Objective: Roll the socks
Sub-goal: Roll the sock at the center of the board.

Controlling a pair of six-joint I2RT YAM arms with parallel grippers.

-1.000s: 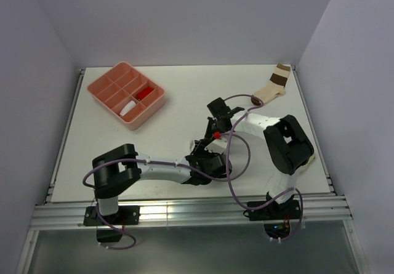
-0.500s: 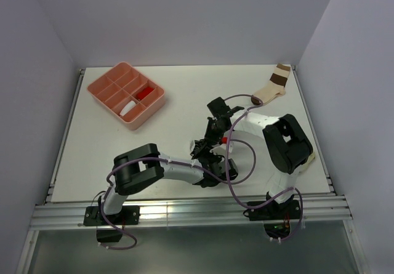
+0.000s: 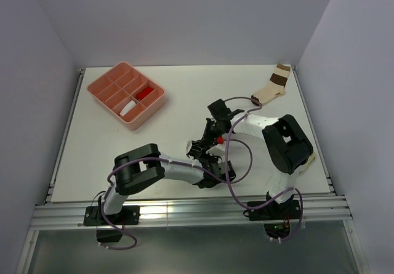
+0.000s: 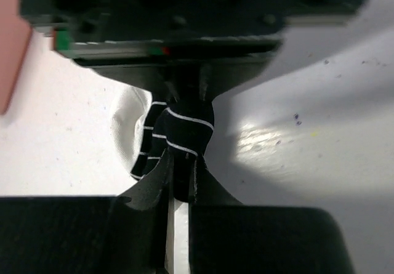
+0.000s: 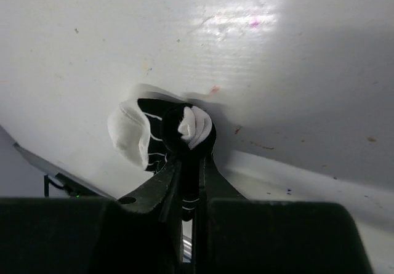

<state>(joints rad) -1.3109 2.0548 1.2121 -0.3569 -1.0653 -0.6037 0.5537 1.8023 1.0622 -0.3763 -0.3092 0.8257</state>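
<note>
We see a left arm (image 3: 178, 170) and a right arm (image 3: 258, 123), each built of smooth white links joined by bulky black joint housings and bolted down on a black base plate (image 3: 111, 215). A thin lilac cable (image 3: 240, 95) runs along each in loose loops, and a small red mark (image 3: 219, 137) shows near the right wrist. Our left pincer (image 4: 183, 163) and right pincer (image 5: 191, 160) both have matte black fingers that taper to narrow tips.
</note>
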